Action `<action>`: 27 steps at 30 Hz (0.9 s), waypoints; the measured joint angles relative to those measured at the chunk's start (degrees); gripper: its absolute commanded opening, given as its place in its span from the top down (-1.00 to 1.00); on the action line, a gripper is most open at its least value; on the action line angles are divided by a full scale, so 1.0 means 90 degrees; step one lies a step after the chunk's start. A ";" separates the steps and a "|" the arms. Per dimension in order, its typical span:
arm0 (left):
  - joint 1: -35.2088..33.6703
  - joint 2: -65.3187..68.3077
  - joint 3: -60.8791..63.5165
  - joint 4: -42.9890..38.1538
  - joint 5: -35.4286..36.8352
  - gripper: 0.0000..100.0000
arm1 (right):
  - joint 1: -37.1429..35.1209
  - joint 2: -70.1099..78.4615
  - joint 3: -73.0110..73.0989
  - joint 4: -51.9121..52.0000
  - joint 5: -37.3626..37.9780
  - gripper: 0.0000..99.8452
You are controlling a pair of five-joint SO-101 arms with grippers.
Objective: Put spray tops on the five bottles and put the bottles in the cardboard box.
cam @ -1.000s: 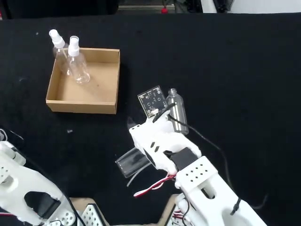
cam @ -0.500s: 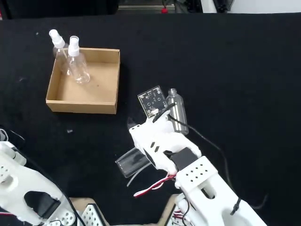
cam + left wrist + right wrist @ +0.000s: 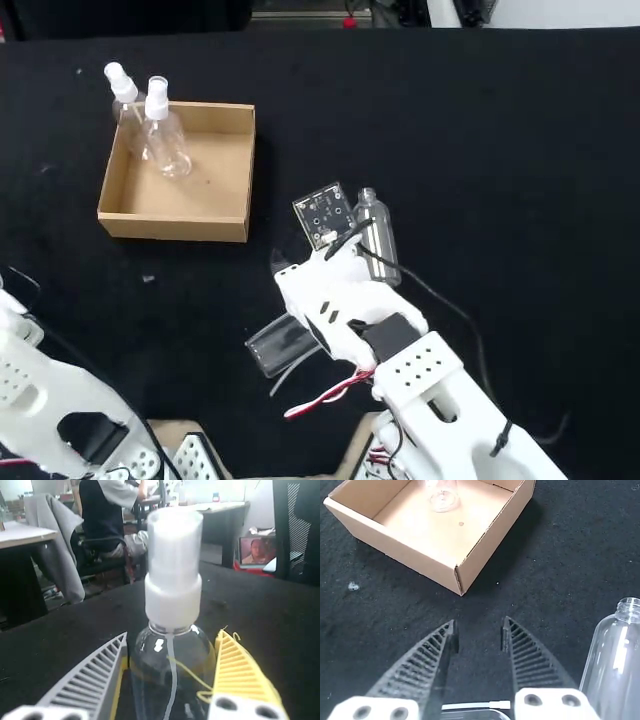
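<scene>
High view: cardboard box (image 3: 215, 225) sits left of centre on the black table (image 3: 500, 130); nearer capped bottle (image 3: 168, 145) stands inside its far-left corner; farther capped bottle (image 3: 125, 100) stands at the same corner, inside or just behind the wall I cannot tell; uncapped bottle (image 3: 376, 235) lies on the table just beside the right arm (image 3: 350, 310), well apart from the box; a clear item (image 3: 278, 345) with a thin white tube (image 3: 285, 375) lies partly under that arm, bottle or not I cannot tell; left arm (image 3: 50, 420) sits at the near-left edge; judged about two of five done.

Left wrist view: left gripper (image 3: 172, 635) is clamped on the held bottle (image 3: 172, 675), grey and yellow fingers (image 3: 95, 680) against its sides; spray top (image 3: 173, 580) sits upright on the neck; so a third bottle looks capped and only needs boxing.

Right wrist view: right gripper (image 3: 477, 625) is partly spread and empty, over bare table between the box's near corner and the uncapped bottle; the tube lies beneath it; that bottle needs a top, and a fifth is unaccounted for; in the way, probably: the box's near wall, the bottles crowding one corner, the right arm covering the clear item.
</scene>
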 measured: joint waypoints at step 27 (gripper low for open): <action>-0.0068 -0.0606 -0.0127 0.0244 0.0000 0.48 | 0.0000 0.0000 0.0000 0.0000 0.0000 0.72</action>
